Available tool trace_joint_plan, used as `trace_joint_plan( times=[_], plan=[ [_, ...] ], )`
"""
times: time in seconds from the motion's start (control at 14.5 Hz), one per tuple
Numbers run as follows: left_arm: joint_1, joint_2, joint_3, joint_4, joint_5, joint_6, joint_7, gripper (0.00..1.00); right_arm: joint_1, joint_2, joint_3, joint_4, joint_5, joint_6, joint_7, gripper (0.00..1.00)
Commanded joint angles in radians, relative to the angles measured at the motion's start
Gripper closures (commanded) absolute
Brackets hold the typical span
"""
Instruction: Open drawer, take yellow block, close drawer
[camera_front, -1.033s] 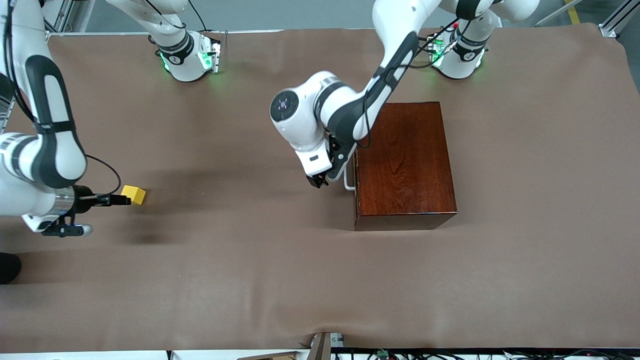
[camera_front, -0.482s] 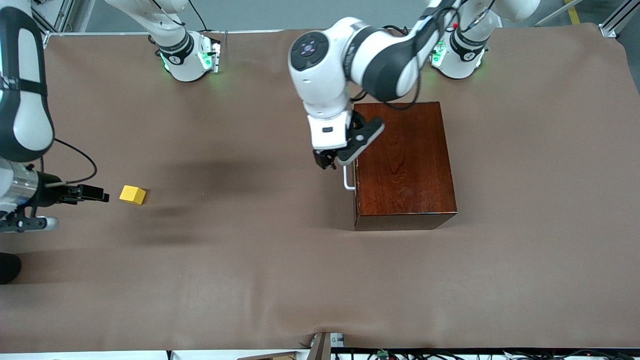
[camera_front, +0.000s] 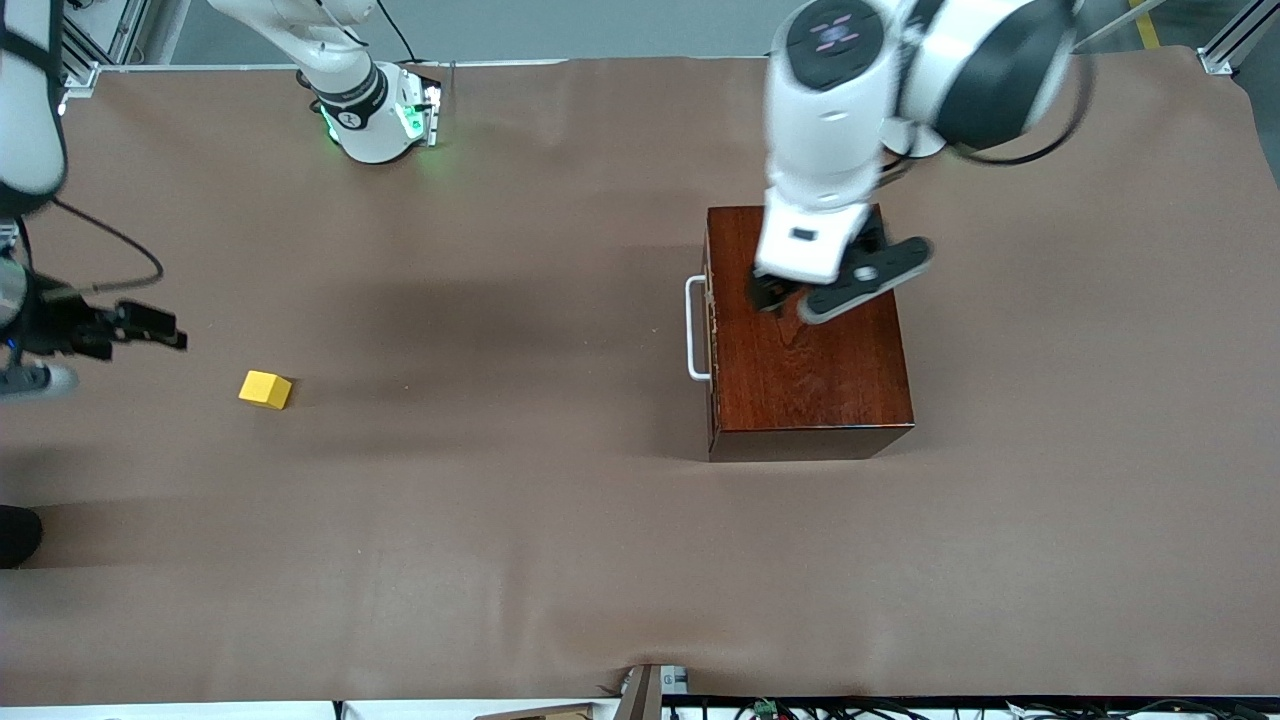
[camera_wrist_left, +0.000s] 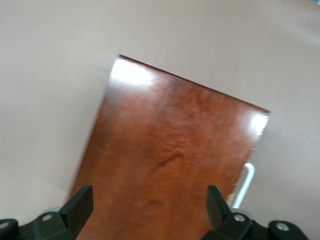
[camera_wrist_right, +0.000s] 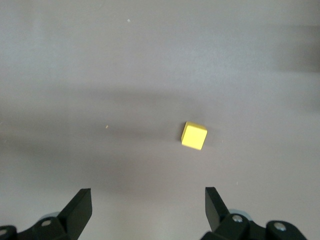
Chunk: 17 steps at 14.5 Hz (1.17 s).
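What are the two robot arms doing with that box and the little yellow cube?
Neither arm is holding anything. The drawer in the dark red box is shut, with its white handle free. The left end effector hangs open over the box top. The yellow block sits on the brown table near the right arm's end, and the right end effector is open above the table by the block, not touching it.

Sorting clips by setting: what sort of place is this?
Probably a robotics lab bench: two arms bolted along a table under a brown cloth, aluminium framing at the corners, and only test props on it, a wooden box and a yellow block.
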<state>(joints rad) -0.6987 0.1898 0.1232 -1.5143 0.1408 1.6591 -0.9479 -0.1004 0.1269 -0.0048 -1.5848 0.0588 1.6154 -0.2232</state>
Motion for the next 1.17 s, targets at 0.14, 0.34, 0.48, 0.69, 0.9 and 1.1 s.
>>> trace_joint_plan(
  times=[0.14, 0.34, 0.48, 0.69, 0.9, 1.1],
  plan=[
    [0.134, -0.215, -0.014, -0.231, 0.013, 0.014, 0.312, 0.0, 0.036, -0.137, 0.005, -0.027, -0.019, -0.1, 0.012, 0.0],
    [0.191, -0.286, -0.013, -0.299, 0.013, 0.016, 0.464, 0.0, 0.042, -0.188, 0.011, -0.032, -0.019, -0.132, 0.009, 0.0],
    [0.217, -0.322, -0.011, -0.293, 0.011, 0.01, 0.504, 0.0, 0.056, -0.213, 0.012, -0.034, -0.02, -0.141, 0.01, 0.0],
    [0.28, -0.332, -0.007, -0.226, 0.01, -0.018, 0.564, 0.0, 0.123, -0.219, 0.014, -0.032, -0.077, -0.144, 0.012, 0.0],
    [0.335, -0.319, -0.005, -0.17, 0.008, -0.042, 0.676, 0.0, 0.127, -0.208, 0.008, -0.014, -0.1, -0.131, 0.01, 0.0],
    [0.364, -0.319, -0.005, -0.155, 0.011, -0.048, 0.702, 0.0, 0.101, -0.191, -0.003, 0.057, -0.1, -0.143, 0.012, 0.0]
  ],
)
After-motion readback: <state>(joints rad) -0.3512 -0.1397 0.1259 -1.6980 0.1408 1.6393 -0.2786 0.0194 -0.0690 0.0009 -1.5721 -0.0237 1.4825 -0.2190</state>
